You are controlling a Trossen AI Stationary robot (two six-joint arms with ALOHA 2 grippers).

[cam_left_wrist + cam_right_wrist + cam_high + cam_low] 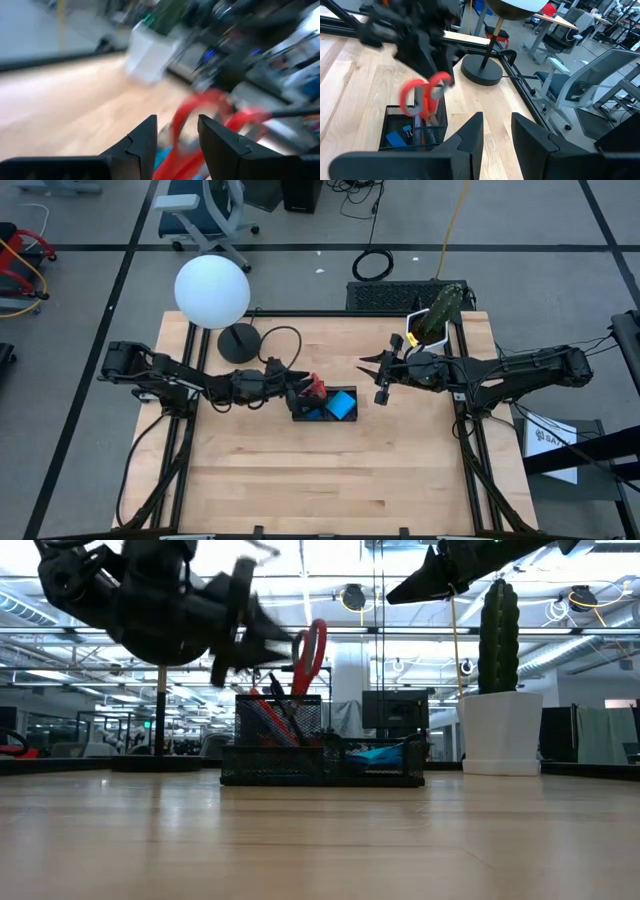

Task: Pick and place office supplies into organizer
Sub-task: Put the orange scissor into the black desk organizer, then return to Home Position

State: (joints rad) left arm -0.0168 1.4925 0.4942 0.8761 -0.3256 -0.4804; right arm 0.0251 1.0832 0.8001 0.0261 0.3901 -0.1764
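The left pincer [296, 388] hangs just above the organizer's [325, 416] tall end with its fingers [145, 137] parted and gripping nothing, the red-handled scissors [308, 658] standing upright in that compartment just beyond them, while the right pincer [377, 378] waits part-open and empty nearby.

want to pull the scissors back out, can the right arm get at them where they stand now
Probably not cleanly. The scissors stand handles-up in the organizer, but the left end effector hangs open right at them. The right end effector waits off to the side, with bare table between.
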